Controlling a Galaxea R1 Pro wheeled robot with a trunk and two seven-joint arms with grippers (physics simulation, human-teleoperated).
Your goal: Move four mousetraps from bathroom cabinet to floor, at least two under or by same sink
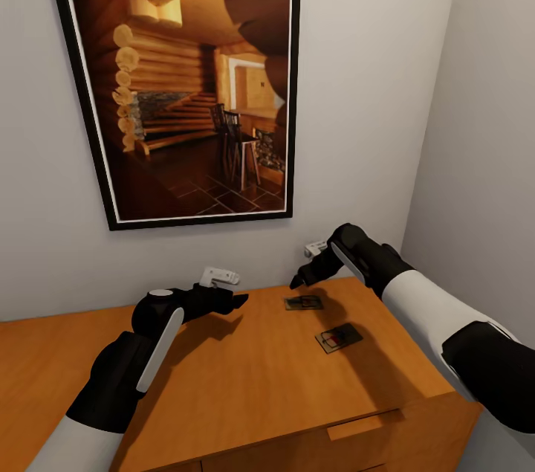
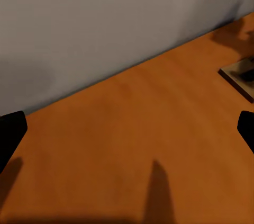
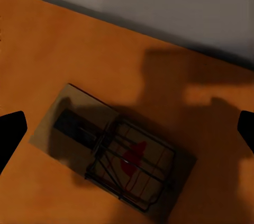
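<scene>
Two mousetraps lie on the orange-brown cabinet top (image 1: 245, 375), toward its right end: one farther back (image 1: 303, 302) and one nearer the front (image 1: 338, 338). My right gripper (image 1: 301, 279) hovers open just above the rear mousetrap (image 3: 116, 155), which lies flat between the spread fingertips (image 3: 10, 134) in the right wrist view, its wire frame and red mark showing. My left gripper (image 1: 236, 301) is open over bare wood, left of the traps. In the left wrist view a mousetrap (image 2: 241, 75) is seen at the frame edge, beyond the open left gripper (image 2: 127, 131).
A large black-framed picture (image 1: 186, 78) of a log-cabin interior hangs on the grey wall behind the cabinet. A second wall (image 1: 490, 160) closes the corner at the right. A drawer handle (image 1: 364, 426) shows on the cabinet front.
</scene>
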